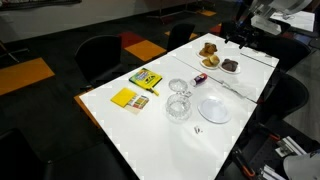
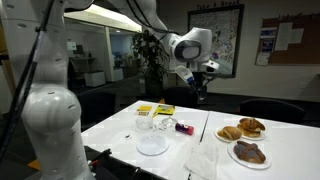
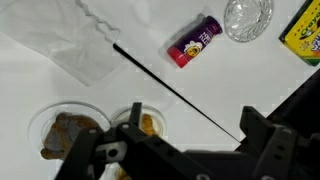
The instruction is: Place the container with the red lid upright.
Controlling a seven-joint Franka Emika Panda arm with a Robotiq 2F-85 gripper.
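Observation:
The container with the red lid (image 3: 194, 42) is a small bottle with a purple and yellow label. It lies on its side on the white table, red cap toward the lower left in the wrist view. It also shows in both exterior views (image 1: 199, 77) (image 2: 184, 127), next to the glass bowls. My gripper (image 3: 190, 135) is open and empty, well above the table near the food plates. It also shows in both exterior views (image 1: 243, 38) (image 2: 200, 85). It is apart from the bottle.
Two plates of pastries (image 1: 209, 50) (image 1: 230, 65) sit at the table's far end. Two glass bowls (image 1: 178, 107) (image 1: 178, 86), a white plate (image 1: 213, 108) and yellow boxes (image 1: 146, 78) (image 1: 128, 98) stand mid-table. A crumpled paper (image 3: 85, 40) lies near the bottle. Chairs surround the table.

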